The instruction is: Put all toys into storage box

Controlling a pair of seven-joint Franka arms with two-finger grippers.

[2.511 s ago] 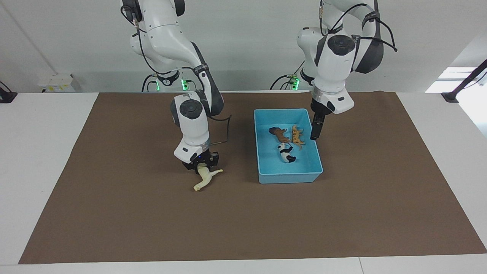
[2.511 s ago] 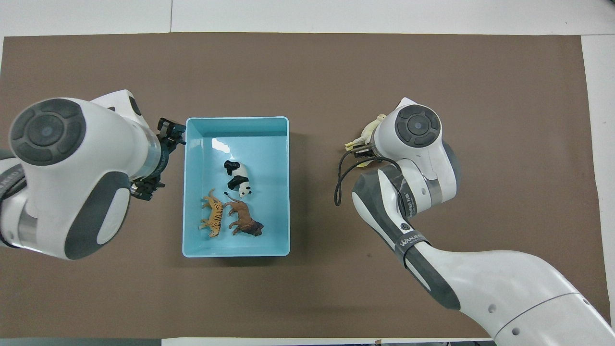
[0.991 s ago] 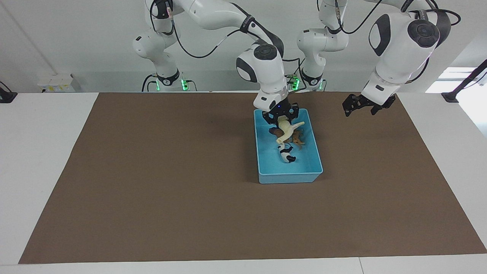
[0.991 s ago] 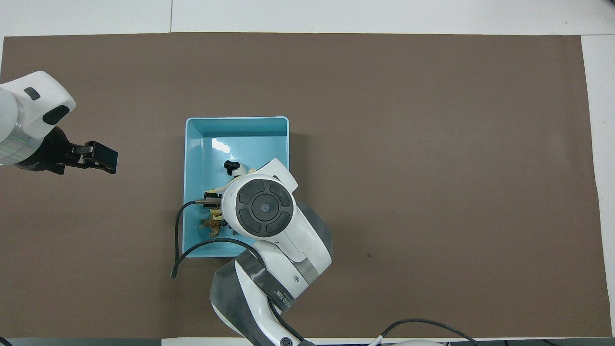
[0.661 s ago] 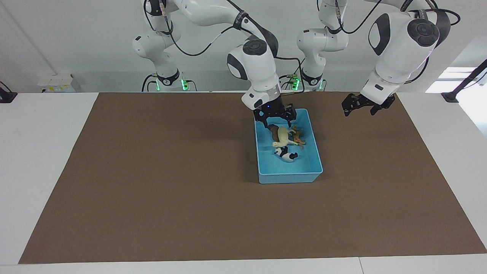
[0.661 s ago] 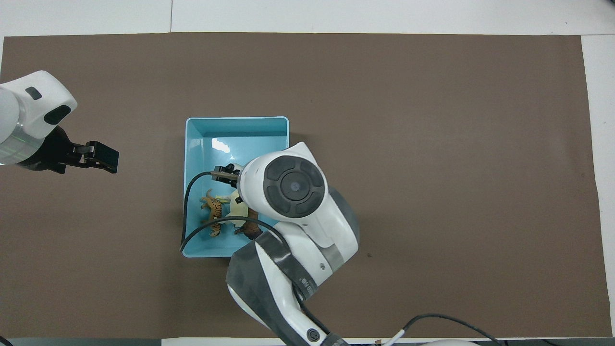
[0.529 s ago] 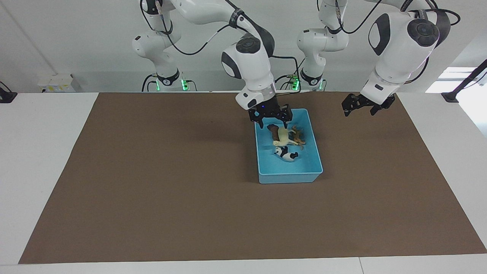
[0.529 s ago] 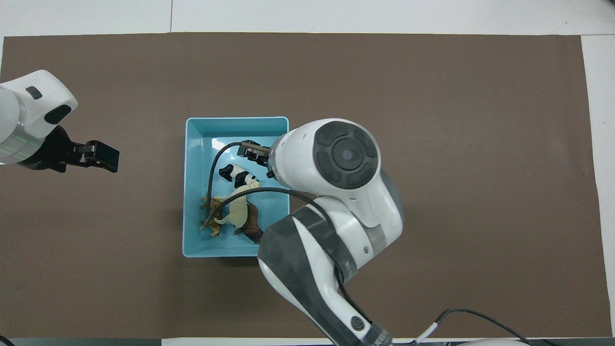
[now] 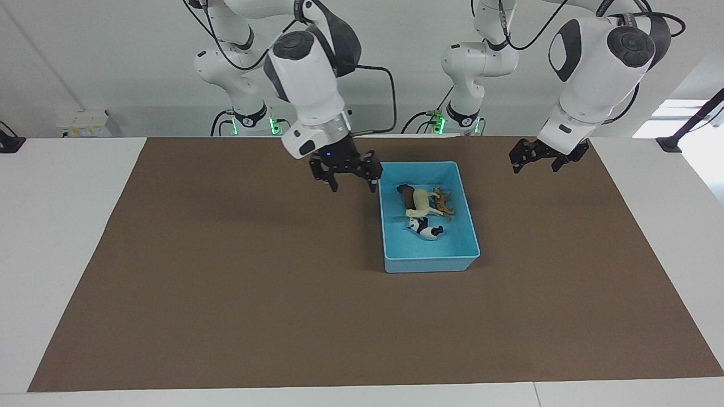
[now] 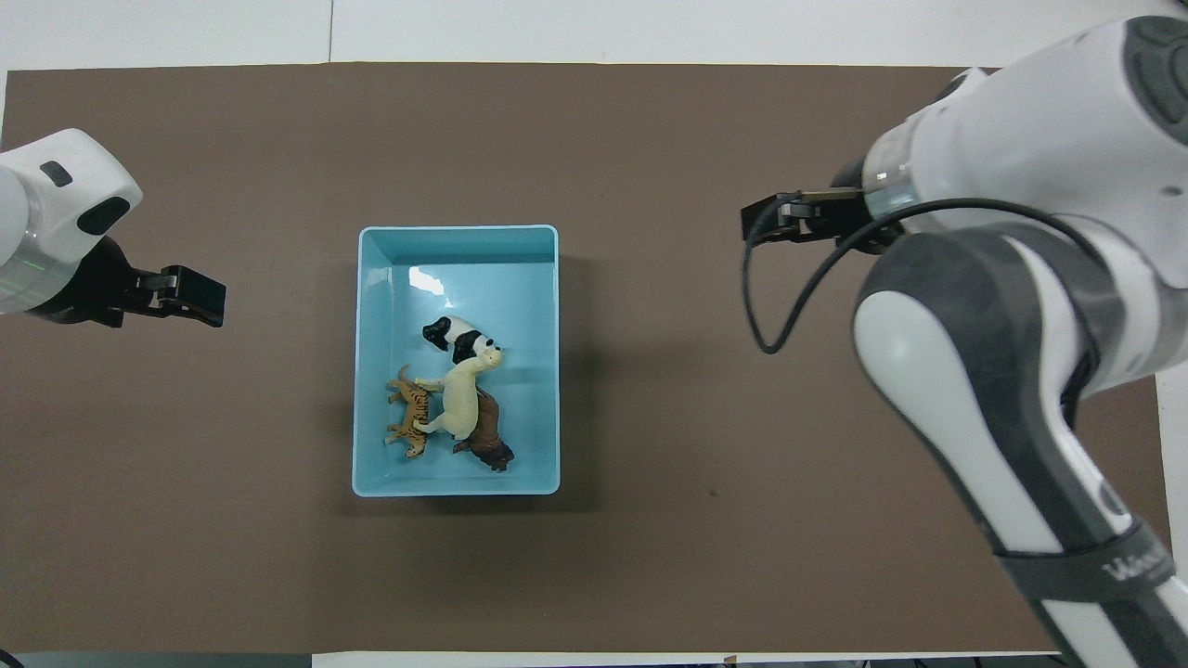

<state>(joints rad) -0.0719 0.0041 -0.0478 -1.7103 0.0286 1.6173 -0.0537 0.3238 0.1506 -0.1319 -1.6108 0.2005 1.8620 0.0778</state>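
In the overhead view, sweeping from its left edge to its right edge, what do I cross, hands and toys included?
left hand → rim of the storage box → tiger → cream horse lying across the lion → right hand. The panda overlaps the horse's span, so it is left out.

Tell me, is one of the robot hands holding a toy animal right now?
No, nothing is held. The right gripper and the left gripper are both open and empty above the mat, and all four toys lie in the blue storage box.
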